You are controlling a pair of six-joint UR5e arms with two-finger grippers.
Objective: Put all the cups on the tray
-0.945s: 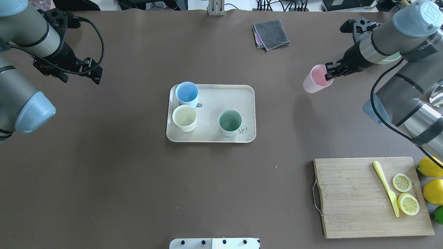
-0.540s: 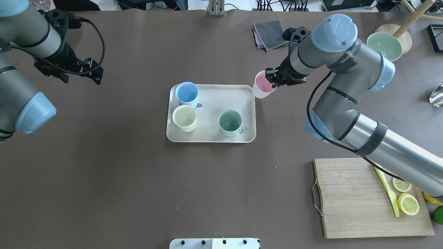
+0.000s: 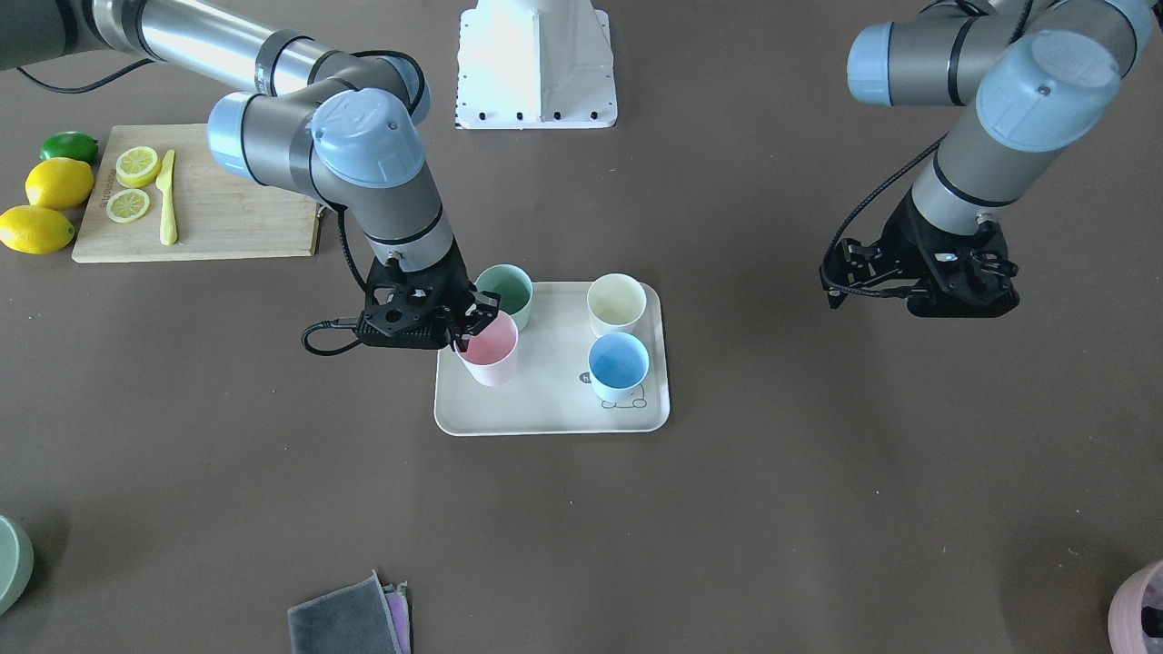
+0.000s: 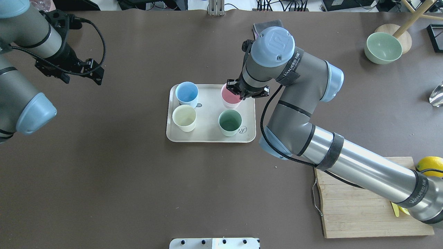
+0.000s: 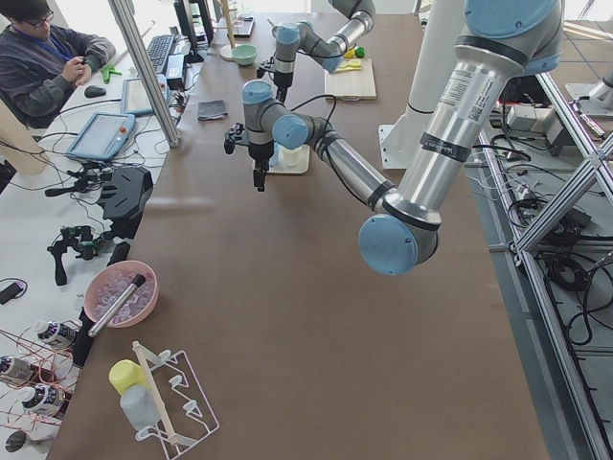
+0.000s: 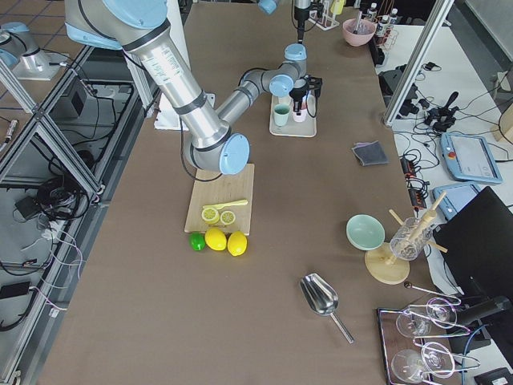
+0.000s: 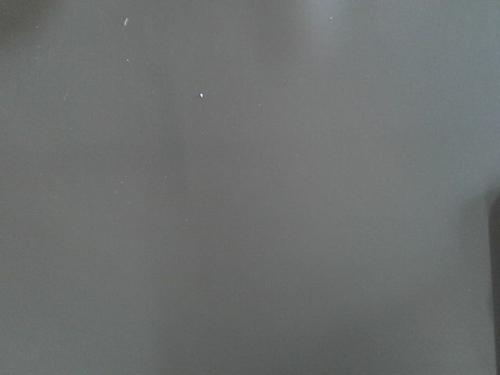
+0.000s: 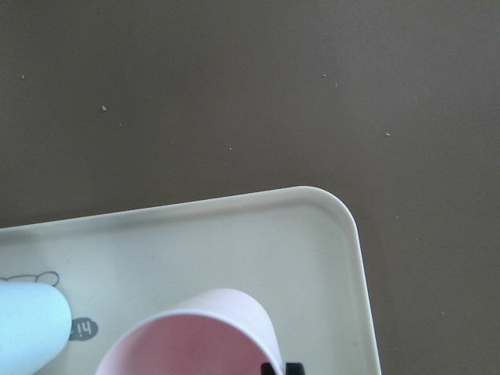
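The beige tray [image 4: 209,114] lies mid-table and also shows in the front view [image 3: 554,400]. On it stand a blue cup [image 4: 186,92], a cream cup [image 4: 184,117] and a green cup [image 4: 229,121]. My right gripper [image 4: 239,92] is shut on the rim of a pink cup [image 4: 229,99] and holds it upright over the tray's far right corner, behind the green cup. I cannot tell whether the cup touches the tray. The right wrist view shows the pink cup [image 8: 195,336] above the tray corner [image 8: 258,242]. My left gripper [image 4: 94,73] is open and empty, far left of the tray.
A wooden cutting board [image 4: 346,200] with lemon slices and a yellow knife lies at the near right, with lemons [image 3: 59,182] and a lime beside it. A grey cloth [image 3: 345,622] lies beyond the tray. A green bowl [image 4: 383,47] stands far right.
My right arm has swung left with the pink cup, from the table's right side to over the tray's far right corner. The left arm has barely moved.
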